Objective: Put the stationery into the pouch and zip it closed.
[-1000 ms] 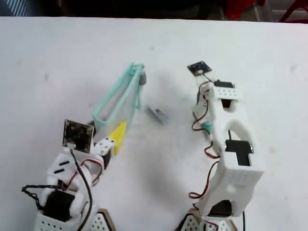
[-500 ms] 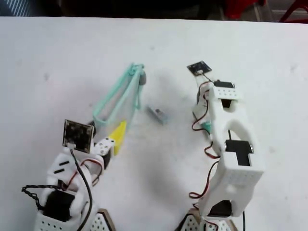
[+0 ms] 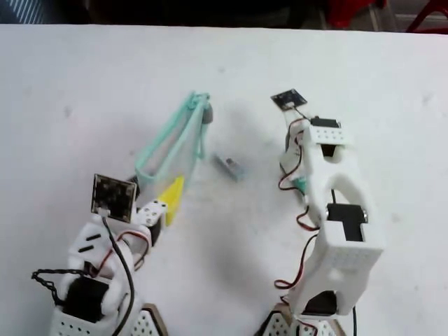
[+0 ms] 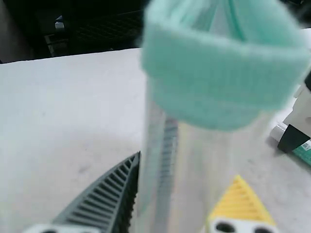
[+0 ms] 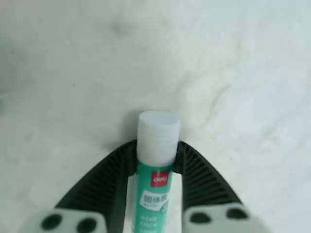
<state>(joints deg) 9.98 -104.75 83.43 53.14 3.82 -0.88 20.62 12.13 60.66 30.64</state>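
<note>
Now the left pincer (image 4: pixel 187 167) pinches the near end of the clear, green-trimmed pouch (image 3: pixel 171 143) left of centre on the white worktop (image 3: pixel 84 84), the right pincer (image 5: pixel 156 145) clamps a green glue stick (image 5: pixel 154 167) right of centre, and 1 small grey item (image 3: pixel 229 166) lies between them.

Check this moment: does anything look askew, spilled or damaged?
Nothing stands out. The left gripper holds the pouch by one end, the right gripper is clamped on the glue stick, and a small grey item lies loose on the table beside the pouch. No spill or damage shows.
</note>
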